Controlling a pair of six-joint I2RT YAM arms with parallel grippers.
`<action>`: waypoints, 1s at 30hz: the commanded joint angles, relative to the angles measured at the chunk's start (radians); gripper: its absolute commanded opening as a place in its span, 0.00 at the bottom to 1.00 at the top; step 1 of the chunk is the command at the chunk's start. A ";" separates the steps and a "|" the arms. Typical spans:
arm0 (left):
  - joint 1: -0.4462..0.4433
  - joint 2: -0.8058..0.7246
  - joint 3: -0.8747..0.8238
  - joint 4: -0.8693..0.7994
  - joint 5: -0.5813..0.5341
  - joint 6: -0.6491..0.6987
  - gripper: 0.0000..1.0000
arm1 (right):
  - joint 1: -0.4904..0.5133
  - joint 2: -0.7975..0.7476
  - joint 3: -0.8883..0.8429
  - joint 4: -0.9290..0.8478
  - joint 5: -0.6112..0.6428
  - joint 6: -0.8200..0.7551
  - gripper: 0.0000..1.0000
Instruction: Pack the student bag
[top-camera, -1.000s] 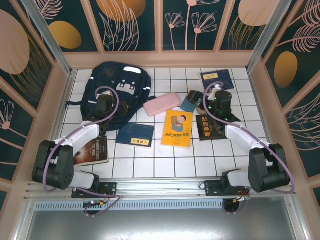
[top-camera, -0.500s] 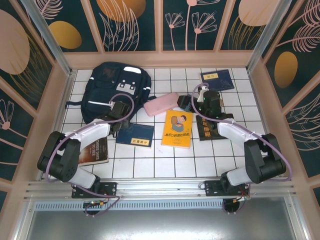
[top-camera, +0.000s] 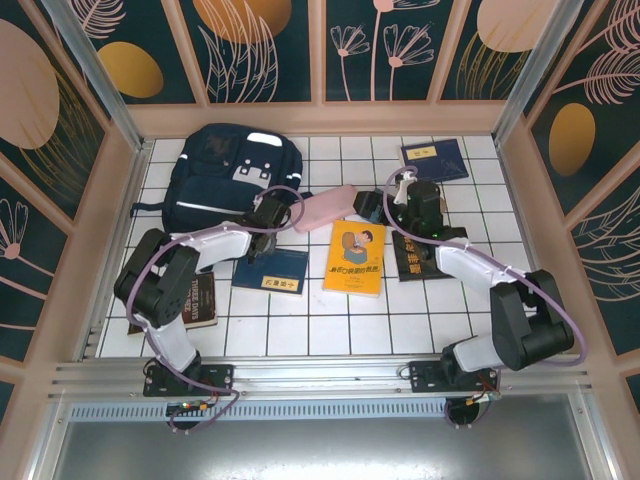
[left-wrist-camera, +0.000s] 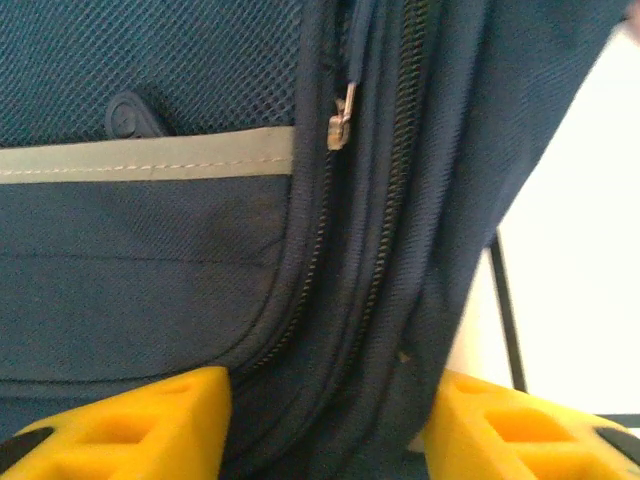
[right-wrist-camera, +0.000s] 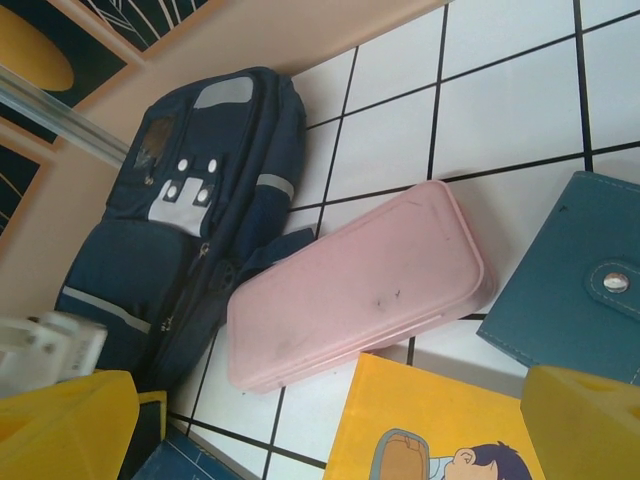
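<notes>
The student bag lies flat at the back left, a navy backpack with a pale stripe and white buckle patches. My left gripper is at its lower right edge. In the left wrist view its yellow fingers stand either side of the bag's zipped edge, and the fabric fills the gap and touches both pads. A metal zip pull hangs just ahead. My right gripper is open, held over the yellow book and the pink pencil case, with nothing between its fingers.
On the tiles lie the pink case, the yellow book, a teal wallet, a navy book by the left arm, a brown book, a dark book and a navy book at the back right. Walls close in all around.
My left arm swung right along the bag's lower edge and its jaws narrowed onto the zipped edge. The right gripper shifted slightly left, still open.
</notes>
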 joint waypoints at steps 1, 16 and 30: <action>-0.008 0.050 0.023 -0.024 -0.032 0.021 0.30 | 0.008 -0.047 -0.013 0.008 -0.005 -0.003 0.99; -0.235 0.161 0.176 0.082 0.254 -0.117 0.00 | -0.243 -0.232 -0.160 0.029 0.076 0.194 0.99; -0.334 0.268 0.412 0.086 0.291 -0.277 0.00 | -0.268 -0.269 -0.187 0.037 0.072 0.212 0.99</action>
